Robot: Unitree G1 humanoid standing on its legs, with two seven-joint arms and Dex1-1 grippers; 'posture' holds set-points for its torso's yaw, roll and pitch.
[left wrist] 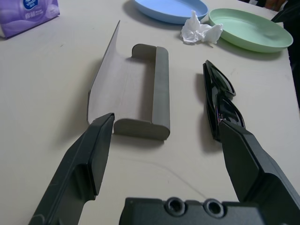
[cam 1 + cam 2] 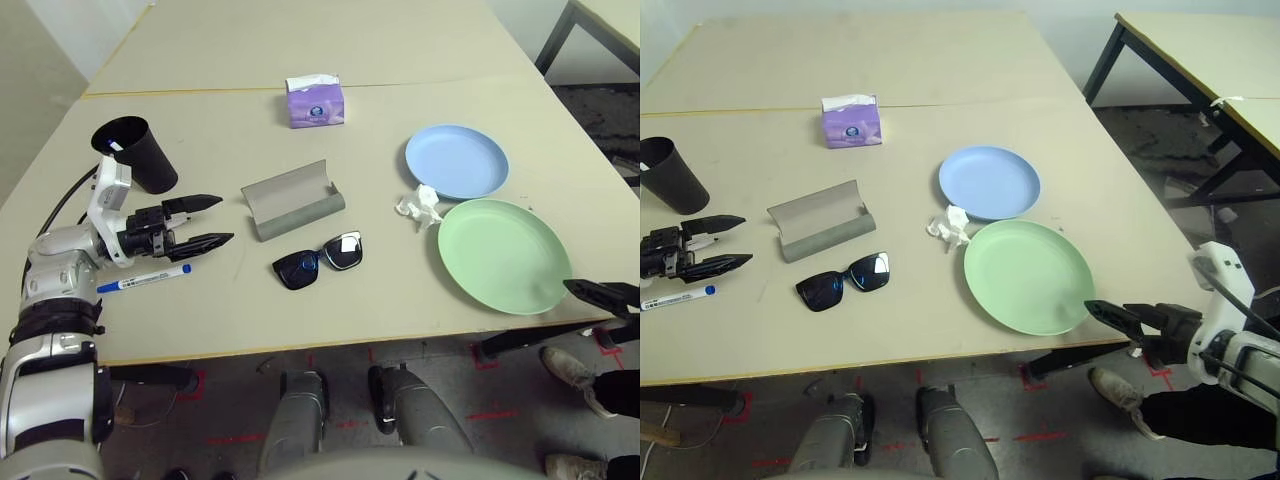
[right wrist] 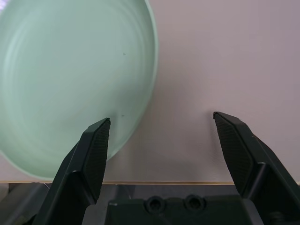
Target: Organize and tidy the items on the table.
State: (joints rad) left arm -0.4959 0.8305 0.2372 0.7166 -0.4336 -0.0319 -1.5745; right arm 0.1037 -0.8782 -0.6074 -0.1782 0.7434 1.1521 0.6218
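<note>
The black cup (image 2: 670, 176) hides most of the marker (image 2: 117, 147) inside it.

The glasses case (image 2: 293, 200) lies mid-table. The sunglasses (image 2: 318, 260) lie just in front of it, the tissue box (image 2: 315, 101) well behind. The tissue (image 2: 419, 208) and both plates (image 2: 456, 161) (image 2: 503, 255) lie to its right, a marker (image 2: 145, 279) to its left.

My forearms are smooth silver, a black cable loops off the left one, and my left gripper (image 2: 213, 221) and right gripper (image 2: 1106, 311) have tapered black fingers

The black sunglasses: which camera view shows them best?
The left eye view shows the black sunglasses whole, lenses up. The right eye view shows the same. The left wrist view sees them edge-on.
</note>
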